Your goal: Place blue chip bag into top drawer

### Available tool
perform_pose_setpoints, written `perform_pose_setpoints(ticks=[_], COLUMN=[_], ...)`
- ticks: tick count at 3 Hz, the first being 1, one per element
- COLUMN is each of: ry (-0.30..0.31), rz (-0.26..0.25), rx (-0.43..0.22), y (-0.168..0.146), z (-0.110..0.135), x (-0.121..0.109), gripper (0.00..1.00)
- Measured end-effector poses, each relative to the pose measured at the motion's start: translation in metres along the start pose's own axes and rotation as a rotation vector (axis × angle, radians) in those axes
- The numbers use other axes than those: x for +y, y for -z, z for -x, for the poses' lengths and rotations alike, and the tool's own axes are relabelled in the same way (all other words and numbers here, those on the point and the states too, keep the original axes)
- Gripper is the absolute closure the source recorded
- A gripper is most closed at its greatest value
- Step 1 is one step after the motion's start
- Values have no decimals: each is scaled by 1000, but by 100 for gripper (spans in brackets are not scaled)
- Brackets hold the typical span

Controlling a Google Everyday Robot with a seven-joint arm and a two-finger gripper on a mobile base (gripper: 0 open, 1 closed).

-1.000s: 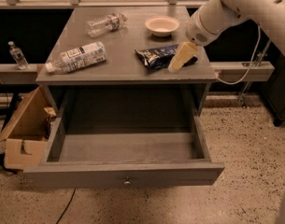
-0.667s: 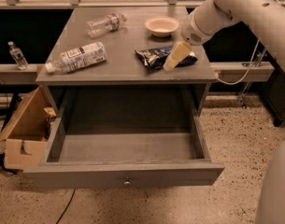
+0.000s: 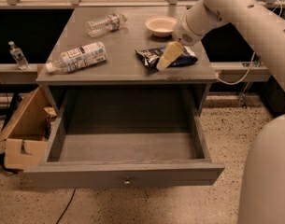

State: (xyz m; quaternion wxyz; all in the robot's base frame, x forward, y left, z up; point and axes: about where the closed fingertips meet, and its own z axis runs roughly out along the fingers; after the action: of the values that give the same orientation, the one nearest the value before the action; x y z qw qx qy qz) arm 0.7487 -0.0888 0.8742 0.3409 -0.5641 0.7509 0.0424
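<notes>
The blue chip bag lies flat on the grey table top, right of centre near the front edge. My gripper reaches down from the upper right and sits right over the middle of the bag, covering part of it. One pale finger shows, pointing down-left onto the bag. The top drawer is pulled fully out below the table, empty inside, with a small round knob at its front centre.
A large labelled clear bottle lies at the table's left front. A smaller clear bottle lies at the back. A white bowl stands just behind the bag. An open cardboard box sits on the floor left.
My gripper has moved left and down along the table, from the bag's right end to over its middle. The bag, bottles and drawer have not moved.
</notes>
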Motion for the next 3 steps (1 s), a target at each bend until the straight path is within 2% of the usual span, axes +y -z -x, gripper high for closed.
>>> perform_pose_setpoints(ticks=[1,2,3], ry=[2,2,1], rz=[36,38,43], rx=[11,12,11], y=[-20,-21,-23], z=[3,3,3], x=[3,3,5], gripper=[0,0,24])
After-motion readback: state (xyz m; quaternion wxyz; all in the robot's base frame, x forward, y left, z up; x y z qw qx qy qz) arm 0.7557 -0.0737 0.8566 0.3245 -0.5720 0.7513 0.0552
